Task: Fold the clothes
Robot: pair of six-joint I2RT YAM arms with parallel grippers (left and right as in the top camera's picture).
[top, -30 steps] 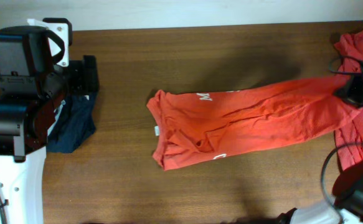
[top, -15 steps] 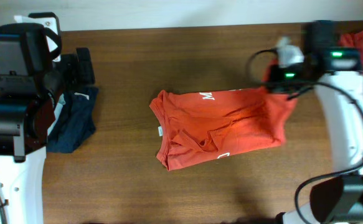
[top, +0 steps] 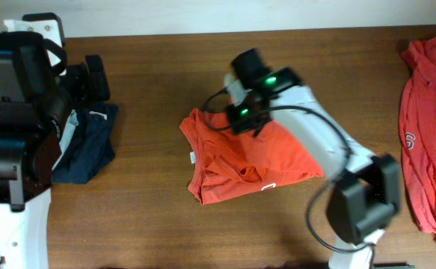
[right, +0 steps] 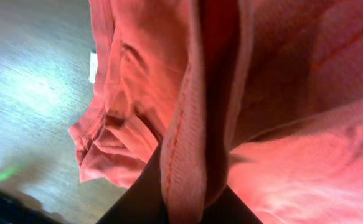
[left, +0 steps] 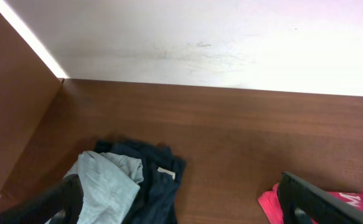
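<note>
An orange-red T-shirt (top: 277, 161) with white print lies doubled over at the table's middle. My right gripper (top: 237, 117) hovers over its upper left part, shut on a thick fold of the shirt's hem (right: 190, 168); the cloth bulges out between the dark fingers (right: 144, 199). In the right wrist view the rest of that shirt (right: 293, 93) fills the middle and right of the frame. A second orange-red shirt (top: 425, 134) lies crumpled along the right edge. My left gripper (top: 96, 78) stands wide open at the far left, above the dark garment, with nothing between its fingers (left: 56, 202).
A dark navy garment (top: 92, 146) and a light-grey one (left: 106, 180) lie together at the left, below my left gripper (left: 181, 214). A white wall (left: 231, 43) runs along the table's far edge. Bare wood (top: 150, 217) shows in front of the shirts.
My right arm has swept from the far right to the middle, carrying the shirt's edge over the shirt and doubling it. The left gripper's jaws have widened slightly.
</note>
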